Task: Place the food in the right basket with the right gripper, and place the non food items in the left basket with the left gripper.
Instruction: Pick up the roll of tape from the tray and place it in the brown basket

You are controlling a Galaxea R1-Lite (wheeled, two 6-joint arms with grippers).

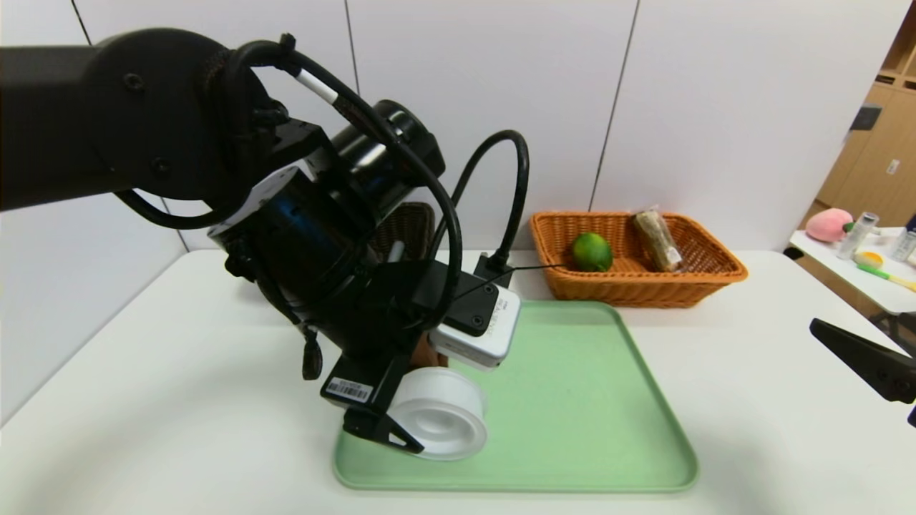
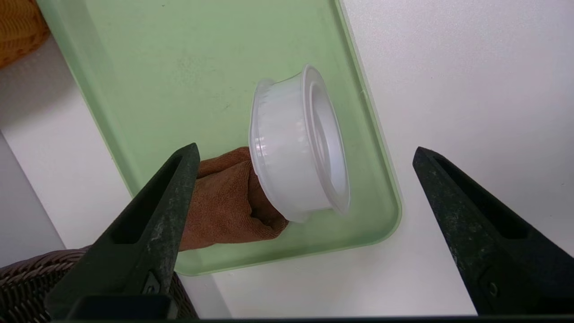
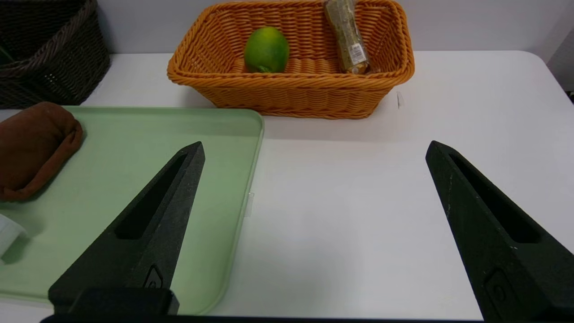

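Over the green tray's (image 1: 587, 429) near-left corner, the left hand (image 2: 305, 157) hangs wide open, empty, above a white plastic container (image 2: 296, 143) touching a brown cloth (image 2: 224, 202); right hand (image 3: 314, 152) open, empty, parked right.

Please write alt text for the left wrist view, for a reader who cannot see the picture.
The open left pincer hangs above a white round plastic container lying on its side on a pale green plastic tray, with a crumpled brown cloth touching it. The tray rests on a white table; a dark woven basket shows at one corner.
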